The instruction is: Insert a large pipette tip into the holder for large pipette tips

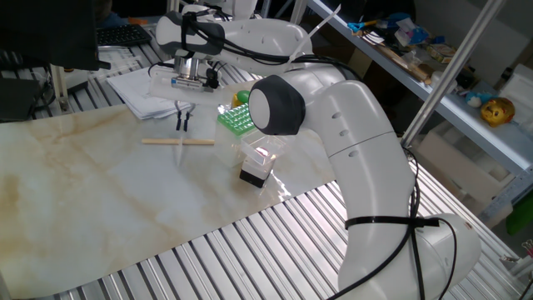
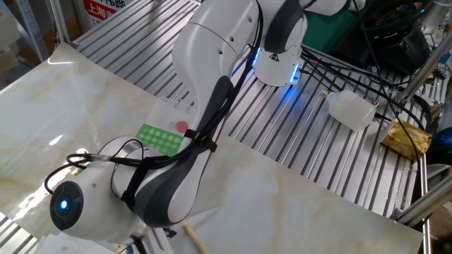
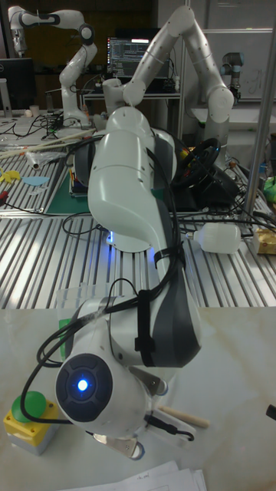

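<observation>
Gripper (image 1: 183, 125) low over table (image 1: 83, 192), just behind stick (image 1: 177, 142), tilted off straight down. Fingers narrow, nearly together, only a sliver of gap showing. Tip faintly visible in one fixed view; likely at or between the fingertips, judging by the narrow set, but cannot confirm. Other fixed view and tall view blocked by arm body, no help on the grasp.

Judged step: securing tip before carrying to holder. Green rack (image 1: 236, 121) and clear box (image 1: 262, 150) stand to the right of the gripper, apart from it; cannot tell which one takes large tips.

To do it well:
- Close gently and squarely; clear plastic cone is light and slick, prone to squirting out or tilting
- Keep clear of stick when lifting, no dragging it along
- Lift straight up, check tip hangs upright, narrow end down
- Line up over one hole before lowering; lower slowly, release only once seated

Risk: empty pinch going unnoticed, given how faint the tip is
</observation>
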